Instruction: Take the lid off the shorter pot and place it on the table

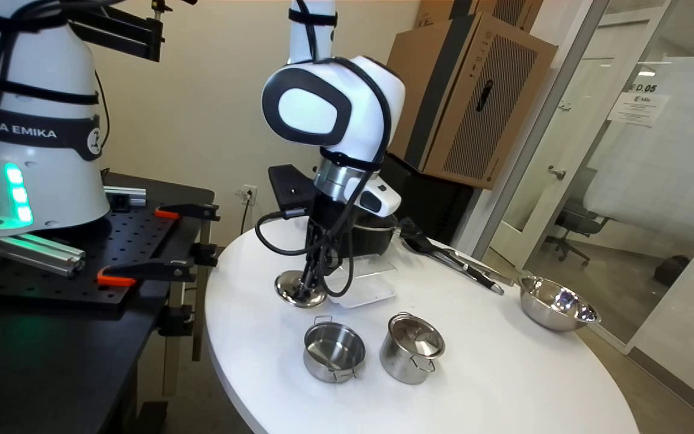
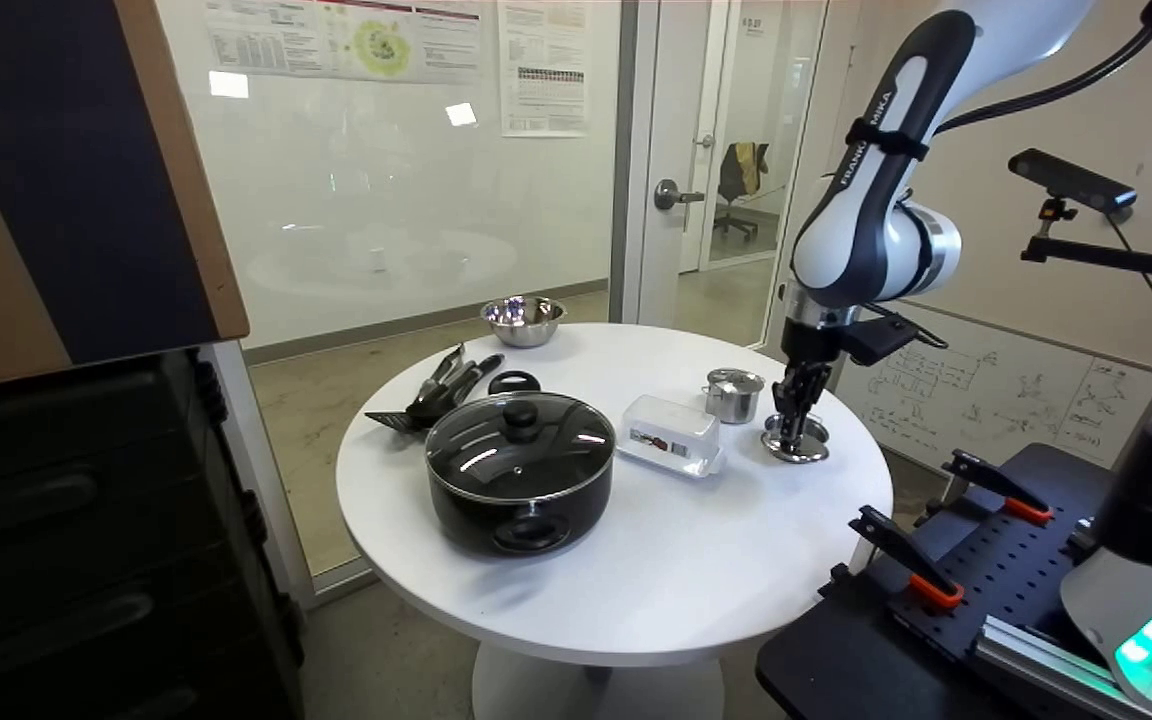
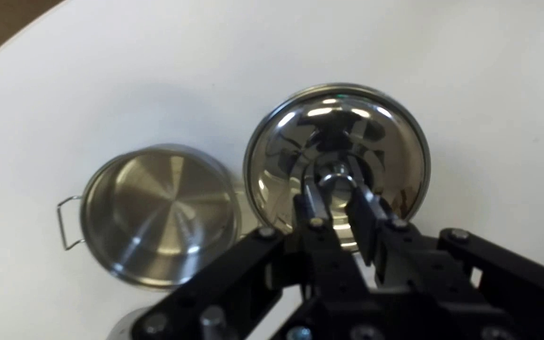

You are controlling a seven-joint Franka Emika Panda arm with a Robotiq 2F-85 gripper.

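Note:
The shiny round steel lid is held by its centre knob between my gripper's fingers in the wrist view. In an exterior view the lid hangs level below my gripper, beside the shorter pot. It looks a little above the table, though the gap is hard to judge. The shorter pot is uncovered, and its bare inside shows in the wrist view. In an exterior view the lid and gripper partly hide that pot.
The taller steel pot, with a lid on, stands close to the shorter pot. A clear plastic container, a black pot with glass lid, black utensils and a steel bowl stand on the table.

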